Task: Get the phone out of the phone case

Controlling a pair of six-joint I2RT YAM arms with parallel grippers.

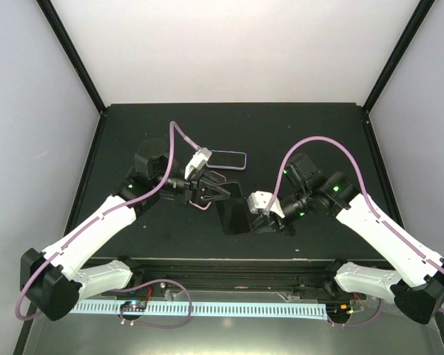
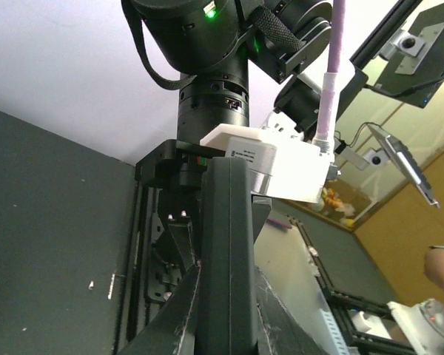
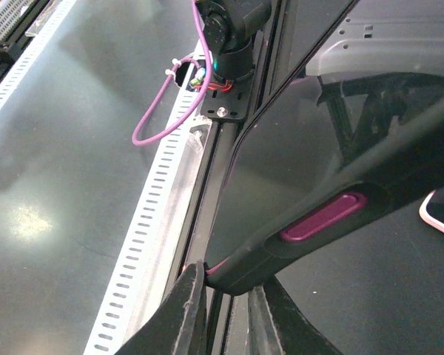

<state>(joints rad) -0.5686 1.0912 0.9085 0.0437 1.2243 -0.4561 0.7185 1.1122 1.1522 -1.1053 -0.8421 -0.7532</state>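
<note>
The phone [image 1: 233,214] is dark and sits in a dark case with a magenta side button [image 3: 322,218]. It is held tilted above the table between the two arms. My right gripper [image 1: 261,217] is shut on one corner of the case [image 3: 226,277], and the glossy screen [image 3: 281,170] shows above its fingers. My left gripper [image 1: 216,195] is shut on the opposite end, seen edge-on as a dark slab [image 2: 226,222] between its fingers [image 2: 177,310]. I cannot tell whether the phone has lifted from the case.
A clear-rimmed rectangular object [image 1: 228,159] lies flat on the black table behind the left gripper. A pink-rimmed object [image 1: 205,205] lies under the left gripper and shows at the right edge of the right wrist view [image 3: 438,214]. A slotted rail [image 1: 207,308] runs along the near edge.
</note>
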